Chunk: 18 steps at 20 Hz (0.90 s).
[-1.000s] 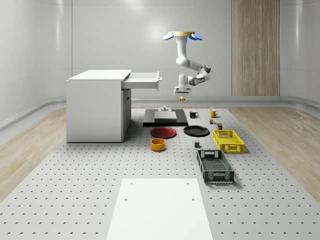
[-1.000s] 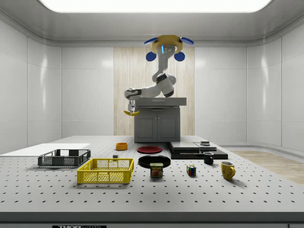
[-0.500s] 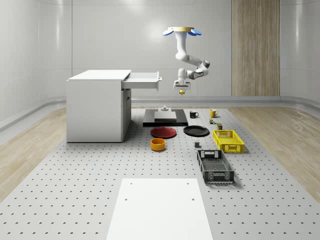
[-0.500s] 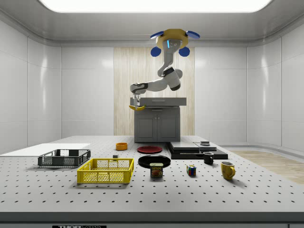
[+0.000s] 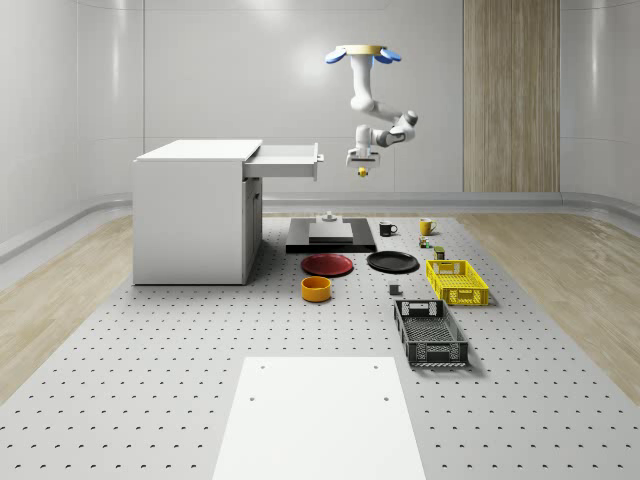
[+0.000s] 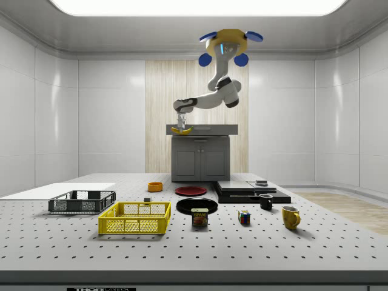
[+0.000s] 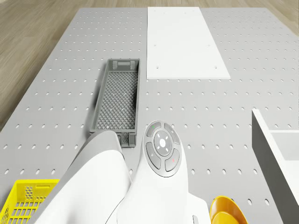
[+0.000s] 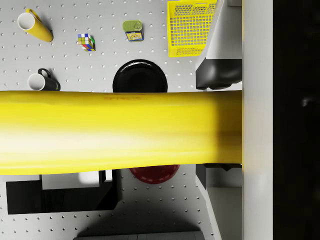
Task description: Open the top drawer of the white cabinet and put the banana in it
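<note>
The drone (image 5: 362,52) hovers high above the far part of the table, to the whole-scene view's right of the white cabinet (image 5: 195,215). The cabinet's top drawer (image 5: 288,160) stands pulled out. My arm hangs below the drone, and the gripper (image 5: 362,165) is shut on the yellow banana (image 5: 362,172), which hangs level beside the drawer front, apart from it. In the side view the gripper (image 6: 180,119) holds the banana (image 6: 180,130) in front of the cabinet top (image 6: 201,128). In the wrist view the banana (image 8: 110,132) runs across the gripper (image 8: 220,125).
Below the gripper lie a black slab (image 5: 330,236), a red plate (image 5: 328,264), a black plate (image 5: 392,262) and an orange bowl (image 5: 316,289). A yellow crate (image 5: 456,281) and a grey crate (image 5: 430,333) stand toward the whole-scene view's right. Mugs, a can and a cube sit near the far edge.
Drone and arm have risen, carrying the banana from well below the drawer up to about its level. In the side view they have shifted right, toward the cabinet.
</note>
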Motion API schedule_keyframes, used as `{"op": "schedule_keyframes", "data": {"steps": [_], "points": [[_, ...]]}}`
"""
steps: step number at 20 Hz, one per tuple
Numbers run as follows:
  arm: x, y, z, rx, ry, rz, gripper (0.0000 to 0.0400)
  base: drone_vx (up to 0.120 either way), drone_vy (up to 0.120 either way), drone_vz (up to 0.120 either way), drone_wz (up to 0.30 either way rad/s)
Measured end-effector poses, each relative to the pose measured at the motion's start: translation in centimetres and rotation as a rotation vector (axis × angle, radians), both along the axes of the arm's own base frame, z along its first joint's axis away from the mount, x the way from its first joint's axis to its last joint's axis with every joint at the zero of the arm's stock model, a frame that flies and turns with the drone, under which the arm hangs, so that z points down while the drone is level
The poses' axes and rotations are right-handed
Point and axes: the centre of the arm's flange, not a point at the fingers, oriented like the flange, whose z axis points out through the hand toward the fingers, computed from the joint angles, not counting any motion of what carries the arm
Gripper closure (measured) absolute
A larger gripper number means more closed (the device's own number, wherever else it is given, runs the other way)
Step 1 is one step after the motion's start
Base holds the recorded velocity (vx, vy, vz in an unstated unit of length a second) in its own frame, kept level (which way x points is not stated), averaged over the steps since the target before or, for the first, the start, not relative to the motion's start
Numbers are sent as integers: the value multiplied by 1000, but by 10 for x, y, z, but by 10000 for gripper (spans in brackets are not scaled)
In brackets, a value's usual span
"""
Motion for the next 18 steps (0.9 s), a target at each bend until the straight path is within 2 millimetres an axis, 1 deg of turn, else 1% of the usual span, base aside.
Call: {"op": "schedule_keyframes", "data": {"steps": [18], "points": [[0, 0, 0, 0, 0, 0, 208, -120, 0, 120, 0]]}}
